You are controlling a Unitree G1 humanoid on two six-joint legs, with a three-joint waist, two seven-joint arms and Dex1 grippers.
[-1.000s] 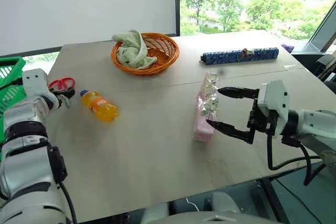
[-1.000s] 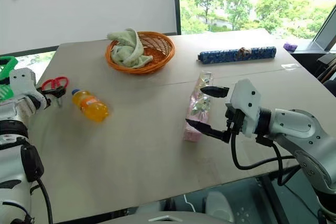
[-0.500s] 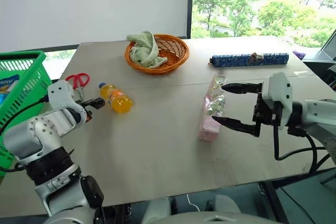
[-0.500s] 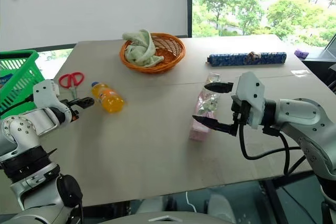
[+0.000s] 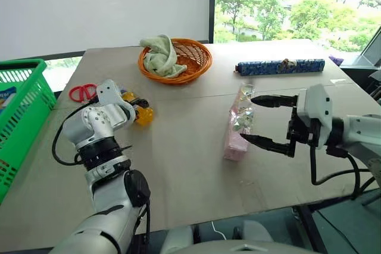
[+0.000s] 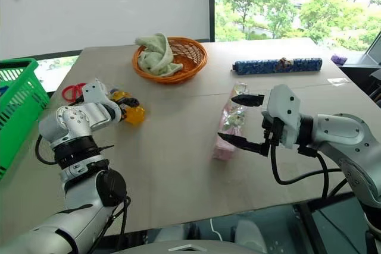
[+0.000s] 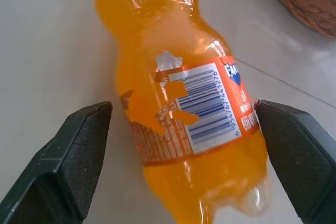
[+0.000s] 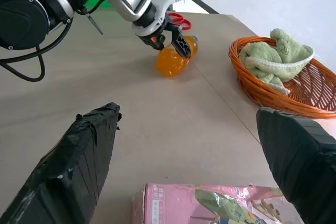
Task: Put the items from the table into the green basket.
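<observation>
My left gripper (image 7: pixel 181 166) astride the orange bottle (image 7: pixel 184 93) on the tabletop (image 5: pixel 178 165).
Both of its fingers stand spread, one on each side of the lying bottle — I see no contact. My right gripper (image 5: pixel 262 120), also spread, hovers just beside the pink packet (image 5: pixel 238 124). Red scissors (image 5: pixel 82 92) lie near the bottle; the green basket (image 5: pixel 21 117) sits off the tabletop's left edge.

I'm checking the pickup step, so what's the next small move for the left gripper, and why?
Probably close the left gripper on the orange bottle. Its open fingers already stand on either side of the bottle's labelled body, which lies on the table, and neither finger touches it yet.
</observation>
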